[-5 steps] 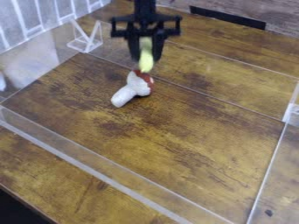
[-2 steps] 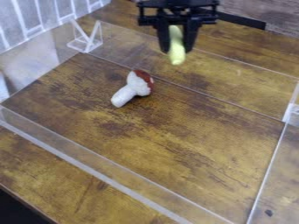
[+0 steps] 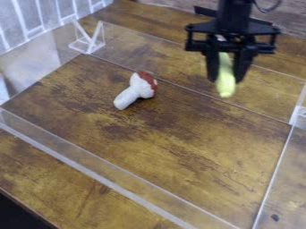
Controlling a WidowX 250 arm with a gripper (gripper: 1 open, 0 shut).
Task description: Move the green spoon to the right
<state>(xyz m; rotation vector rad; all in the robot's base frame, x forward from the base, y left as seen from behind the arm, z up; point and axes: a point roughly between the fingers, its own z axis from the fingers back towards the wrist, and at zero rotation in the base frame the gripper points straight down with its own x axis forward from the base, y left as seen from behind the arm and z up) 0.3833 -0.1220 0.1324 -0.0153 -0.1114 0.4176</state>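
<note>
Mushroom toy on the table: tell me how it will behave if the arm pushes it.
The mushroom toy lies on its side on the wooden table, so it probably cannot tip further. Its rounded red cap and tapering white stem suggest it would roll in a curve rather than slide straight. It looks small, likely light.

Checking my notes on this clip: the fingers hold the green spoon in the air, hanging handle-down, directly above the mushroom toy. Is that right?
Not quite. The gripper does hold the green spoon off the table, but well to the right of the mushroom toy, not above it. The camera view shows bare wooden table between them.
</note>
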